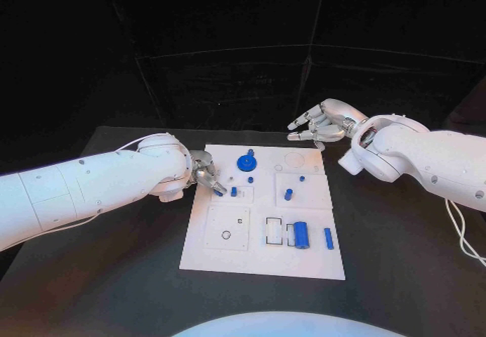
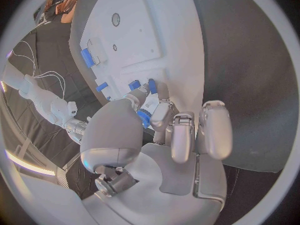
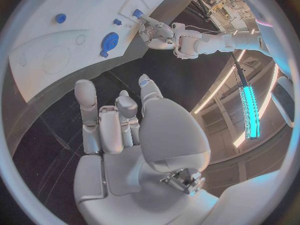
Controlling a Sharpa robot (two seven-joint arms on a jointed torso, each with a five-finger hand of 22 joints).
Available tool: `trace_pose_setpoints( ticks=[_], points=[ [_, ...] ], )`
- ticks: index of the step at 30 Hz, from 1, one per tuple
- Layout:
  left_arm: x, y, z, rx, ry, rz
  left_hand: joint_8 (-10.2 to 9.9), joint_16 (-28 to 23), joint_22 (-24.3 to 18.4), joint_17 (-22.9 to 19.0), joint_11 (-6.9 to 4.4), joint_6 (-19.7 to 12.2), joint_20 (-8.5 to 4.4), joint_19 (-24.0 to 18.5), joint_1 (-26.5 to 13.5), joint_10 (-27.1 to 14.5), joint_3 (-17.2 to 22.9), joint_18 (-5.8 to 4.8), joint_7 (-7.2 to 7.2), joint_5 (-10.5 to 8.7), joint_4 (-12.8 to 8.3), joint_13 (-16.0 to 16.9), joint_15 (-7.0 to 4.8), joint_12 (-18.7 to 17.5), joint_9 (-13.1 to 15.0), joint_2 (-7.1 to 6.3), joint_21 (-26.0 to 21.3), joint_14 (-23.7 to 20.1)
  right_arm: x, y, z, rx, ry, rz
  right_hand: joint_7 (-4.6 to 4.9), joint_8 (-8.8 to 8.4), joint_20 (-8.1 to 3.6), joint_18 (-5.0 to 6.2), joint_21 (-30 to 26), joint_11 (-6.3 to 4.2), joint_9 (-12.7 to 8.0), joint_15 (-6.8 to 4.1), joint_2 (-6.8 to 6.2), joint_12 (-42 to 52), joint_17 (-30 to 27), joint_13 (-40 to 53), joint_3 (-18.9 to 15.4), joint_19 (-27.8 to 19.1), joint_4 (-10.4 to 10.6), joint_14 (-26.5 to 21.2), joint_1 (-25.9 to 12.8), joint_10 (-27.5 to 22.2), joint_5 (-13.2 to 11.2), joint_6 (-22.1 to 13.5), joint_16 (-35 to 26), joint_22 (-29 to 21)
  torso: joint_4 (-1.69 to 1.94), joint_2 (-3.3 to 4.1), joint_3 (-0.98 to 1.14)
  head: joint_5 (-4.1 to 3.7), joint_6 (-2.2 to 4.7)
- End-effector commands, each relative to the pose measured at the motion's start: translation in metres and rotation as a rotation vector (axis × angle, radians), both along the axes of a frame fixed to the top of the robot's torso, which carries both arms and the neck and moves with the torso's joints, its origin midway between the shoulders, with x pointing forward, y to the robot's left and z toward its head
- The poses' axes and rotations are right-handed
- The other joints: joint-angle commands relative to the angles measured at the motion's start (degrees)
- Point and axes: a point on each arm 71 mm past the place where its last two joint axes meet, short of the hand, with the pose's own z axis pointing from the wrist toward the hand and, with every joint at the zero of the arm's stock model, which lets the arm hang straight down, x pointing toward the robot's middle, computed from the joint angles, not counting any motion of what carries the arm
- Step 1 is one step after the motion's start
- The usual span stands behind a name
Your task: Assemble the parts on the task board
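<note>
Carefully, the left hand is pinching a small blue peg at the task board's left edge and should be lowering it upright into its hole, while the right hand, fingers apart and empty, is hovering beyond the far edge.

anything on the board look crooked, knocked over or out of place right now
Nothing stands out. The task board lies flat on the table, and its blue parts, such as the round gear and the cylinder, sit tidily. The left hand is at a small blue piece; the right hand hovers empty.
</note>
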Motion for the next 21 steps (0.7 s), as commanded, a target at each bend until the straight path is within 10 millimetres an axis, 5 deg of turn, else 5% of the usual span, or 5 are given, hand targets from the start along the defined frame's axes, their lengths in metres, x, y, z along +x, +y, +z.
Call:
trace_pose_setpoints(
  ticks=[1, 21],
  points=[
    [0.0002, -0.001, 0.0008, 0.017, 0.003, -0.013, -0.3, 0.2, 0.1, 15.1, -0.04, 0.5, 0.04, 1.0, -0.5, 0.5, -0.9, -0.52, 0.07, 0.18, 0.4, 0.1, -0.4, 0.0, -0.1, 0.45, 0.4, 6.0, 0.0001, 0.0011, 0.0021, 0.004, -0.012, 0.004, -0.23, 0.32, 0.0, 0.99, -0.2, -0.07, 0.1, -0.16, 0.47, -0.3, -0.1, 0.0, -0.1, 0.4, 0.1, 2.1, -0.1, 0.1, 0.2, -0.2, -0.3, 0.0, 0.01, -0.02, 0.02, -0.01, 0.0],
    [-0.0014, -0.0052, 0.0022, 0.01, -0.002, -0.021, -0.1, 0.2, 0.7, 15.1, 0.03, 0.8, 0.11, 1.2, -2.3, 0.7, -4.1, -0.62, 0.15, 0.28, 2.9, 0.7, -0.33, 0.2, -0.6, 1.36, 0.7, 6.0, 0.0001, 0.0009, 0.002, 0.003, -0.01, 0.005, -0.23, 0.32, 0.0, 0.99, -0.2, -0.07, 0.1, -0.16, 0.47, -0.3, -0.1, 0.0, -0.1, 0.4, 0.1, 2.1, -0.1, 0.1, 0.2, -0.2, -0.3, 0.0, 0.04, -0.03, 0.07, -0.05, 0.09]
  ],
)
